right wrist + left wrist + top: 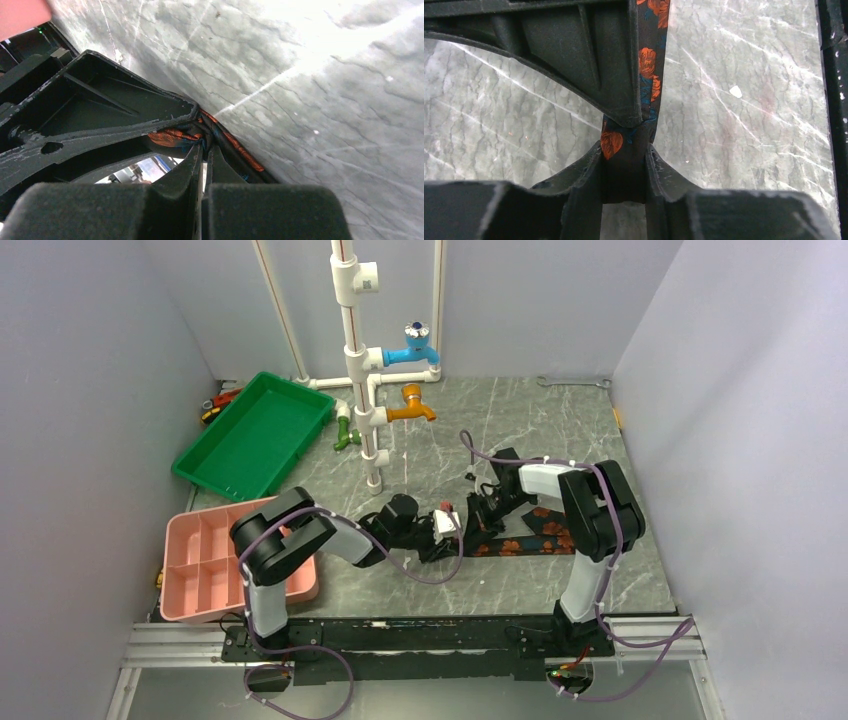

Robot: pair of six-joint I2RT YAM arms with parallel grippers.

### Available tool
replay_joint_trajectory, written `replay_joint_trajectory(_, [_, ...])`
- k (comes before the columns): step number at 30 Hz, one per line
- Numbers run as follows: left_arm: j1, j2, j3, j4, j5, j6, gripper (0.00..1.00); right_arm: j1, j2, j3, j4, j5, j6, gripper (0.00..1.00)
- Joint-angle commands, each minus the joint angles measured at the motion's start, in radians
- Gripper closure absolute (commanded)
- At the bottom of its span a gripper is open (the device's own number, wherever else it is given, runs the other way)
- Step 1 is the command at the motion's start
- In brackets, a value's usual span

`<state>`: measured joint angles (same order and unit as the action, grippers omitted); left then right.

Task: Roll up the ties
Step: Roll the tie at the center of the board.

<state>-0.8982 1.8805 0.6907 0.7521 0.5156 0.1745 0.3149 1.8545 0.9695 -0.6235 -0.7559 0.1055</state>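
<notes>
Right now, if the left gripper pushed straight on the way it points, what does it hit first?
Past the tie it is pinching, the right gripper: its finger sits just ahead of the left gripper, clamped on the same strip. Contact looks almost immediate, though depth is hard to judge.

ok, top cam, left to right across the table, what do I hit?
pink tray → white pipe → orange tap → tie
</notes>
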Motion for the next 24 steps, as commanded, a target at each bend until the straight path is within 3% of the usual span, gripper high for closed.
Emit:
replay_joint_trajectory(1, [-0.013,-0.066,-0.012,-0.228,-0.037,0.062,0.75,0.045,0.029,0.025,0.119,0.092,-0.035,1.00])
replay_joint_trajectory(3, [-0.012,-0.088,-0.016,-0.309,-0.066,0.086,0.83,0.043,0.018,0.066,0.057,0.100,-0.081,0.99])
replay_joint_trajectory(6, [-0.013,-0.101,-0.032,-0.369,-0.092,0.103,0.93,0.006,-0.054,0.086,-0.025,0.131,-0.165,0.87])
replay_joint_trajectory(8, [-0.015,-0.092,-0.024,-0.408,-0.118,0.103,0.96,-0.030,-0.101,0.098,-0.090,0.154,-0.214,0.75])
replay_joint_trajectory(10, [-0.021,-0.080,-0.005,-0.446,-0.147,0.109,0.98,-0.066,-0.123,0.131,-0.177,0.168,-0.257,0.69])
replay_joint_trajectory(16, [-0.035,-0.064,0.029,-0.502,-0.172,0.142,0.99,-0.204,-0.189,0.173,-0.348,0.271,-0.368,0.68])
replay_joint_trajectory(24, [-0.038,-0.058,0.036,-0.516,-0.175,0.150,1.00,-0.204,-0.136,0.093,-0.239,0.449,-0.389,0.71])
